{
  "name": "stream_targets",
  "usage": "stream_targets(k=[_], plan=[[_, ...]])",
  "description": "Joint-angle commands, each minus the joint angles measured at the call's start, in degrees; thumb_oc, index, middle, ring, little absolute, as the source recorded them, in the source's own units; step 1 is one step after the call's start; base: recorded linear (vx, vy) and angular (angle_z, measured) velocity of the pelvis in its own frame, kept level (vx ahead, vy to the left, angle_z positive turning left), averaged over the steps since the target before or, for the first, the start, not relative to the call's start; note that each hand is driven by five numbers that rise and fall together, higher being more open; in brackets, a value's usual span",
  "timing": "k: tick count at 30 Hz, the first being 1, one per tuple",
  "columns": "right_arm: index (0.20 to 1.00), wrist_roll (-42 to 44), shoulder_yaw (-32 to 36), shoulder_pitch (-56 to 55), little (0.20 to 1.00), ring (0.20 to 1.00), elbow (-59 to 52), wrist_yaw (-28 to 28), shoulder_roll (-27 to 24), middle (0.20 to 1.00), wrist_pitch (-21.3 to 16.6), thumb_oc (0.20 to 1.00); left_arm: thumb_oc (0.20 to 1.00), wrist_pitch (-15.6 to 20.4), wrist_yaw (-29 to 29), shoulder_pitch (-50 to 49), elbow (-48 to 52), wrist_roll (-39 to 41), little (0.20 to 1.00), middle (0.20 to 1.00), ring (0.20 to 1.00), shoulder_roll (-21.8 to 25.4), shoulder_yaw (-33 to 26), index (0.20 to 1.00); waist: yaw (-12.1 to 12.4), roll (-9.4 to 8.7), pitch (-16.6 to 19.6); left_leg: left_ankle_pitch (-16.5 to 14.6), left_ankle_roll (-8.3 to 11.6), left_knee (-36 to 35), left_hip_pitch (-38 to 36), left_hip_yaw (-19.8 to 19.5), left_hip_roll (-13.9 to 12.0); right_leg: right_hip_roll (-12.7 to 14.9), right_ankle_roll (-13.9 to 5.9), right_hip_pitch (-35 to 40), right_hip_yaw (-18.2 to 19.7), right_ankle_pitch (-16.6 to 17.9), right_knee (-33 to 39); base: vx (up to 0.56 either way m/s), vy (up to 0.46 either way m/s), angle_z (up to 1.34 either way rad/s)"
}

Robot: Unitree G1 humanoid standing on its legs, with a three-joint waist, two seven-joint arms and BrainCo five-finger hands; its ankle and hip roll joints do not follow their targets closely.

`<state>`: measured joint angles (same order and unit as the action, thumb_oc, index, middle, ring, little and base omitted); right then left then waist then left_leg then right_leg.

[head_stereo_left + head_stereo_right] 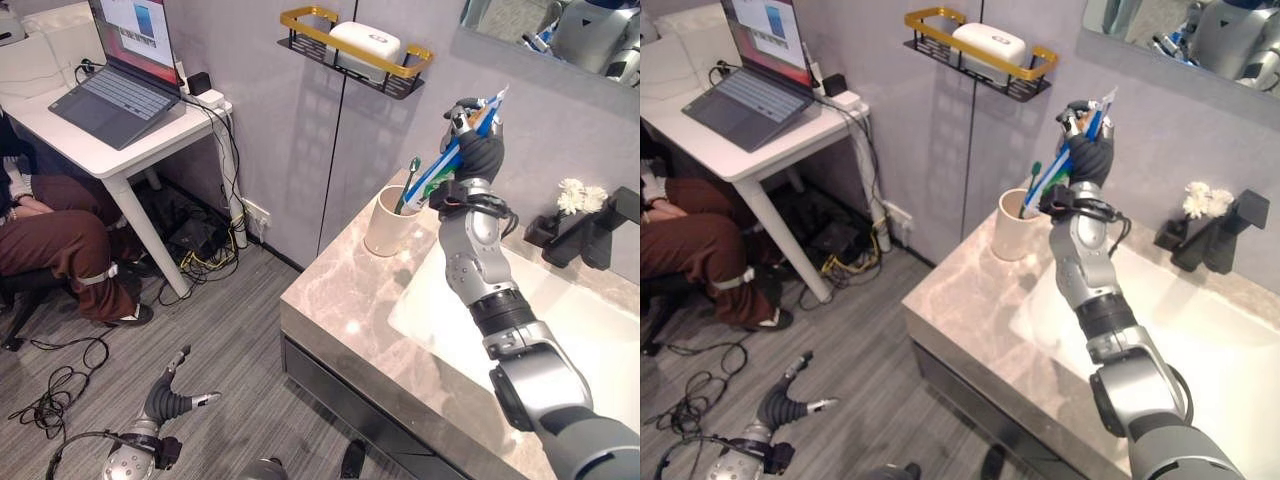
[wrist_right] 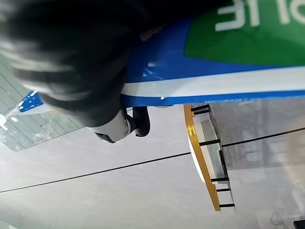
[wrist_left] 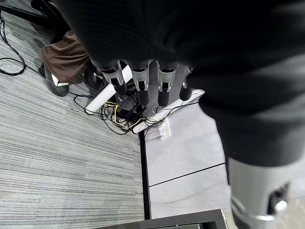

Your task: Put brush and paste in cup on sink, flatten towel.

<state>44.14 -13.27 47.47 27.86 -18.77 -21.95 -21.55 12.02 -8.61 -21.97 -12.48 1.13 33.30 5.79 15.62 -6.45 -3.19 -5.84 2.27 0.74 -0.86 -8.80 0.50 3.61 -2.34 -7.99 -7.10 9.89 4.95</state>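
Paste (image 1: pixel 455 160) gripped in right hand (image 1: pixel 478 140) — low end over cup (image 1: pixel 388 222) rim.

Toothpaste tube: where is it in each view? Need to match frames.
Left eye view: toothpaste tube in the right hand, slanting down toward the cup.
Right eye view: same, tube above the cup.
Left wrist view: not in it.
Right wrist view: close up, across the top.
Shared landmark: gold-rimmed wall shelf.
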Motion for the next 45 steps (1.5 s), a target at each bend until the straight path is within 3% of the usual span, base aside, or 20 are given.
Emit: stream_targets(k=[1,45], plan=[[0.200,-0.87,-0.57,9.04,0.200,0.200,-0.22,-0.37,-1.33,0.200,-2.45,0.200,1.000,2.30,-1.90,1.18,1.54,-0.37,1.000,1.000,1.000,3.89,0.93,1.000,2.22,-2.34,0.79,2.30,-2.51,-1.66,0.76,1.29,1.74,2.58,-4.88,4.52,-0.60,-2.30,0.05,0.00,0.000,0.00],[0.200,-2.90,-1.47,5.33,0.200,0.200,-0.26,0.20,0.88,0.200,-1.61,0.200,1.000,2.01,-2.65,2.95,-1.44,-0.06,1.000,1.000,1.000,2.22,2.09,1.000,1.33,-3.05,0.11,2.42,-2.29,-2.30,0.55,1.94,1.21,2.25,-4.82,4.24,-0.71,-2.33,0.05,0.00,-0.002,0.00]])
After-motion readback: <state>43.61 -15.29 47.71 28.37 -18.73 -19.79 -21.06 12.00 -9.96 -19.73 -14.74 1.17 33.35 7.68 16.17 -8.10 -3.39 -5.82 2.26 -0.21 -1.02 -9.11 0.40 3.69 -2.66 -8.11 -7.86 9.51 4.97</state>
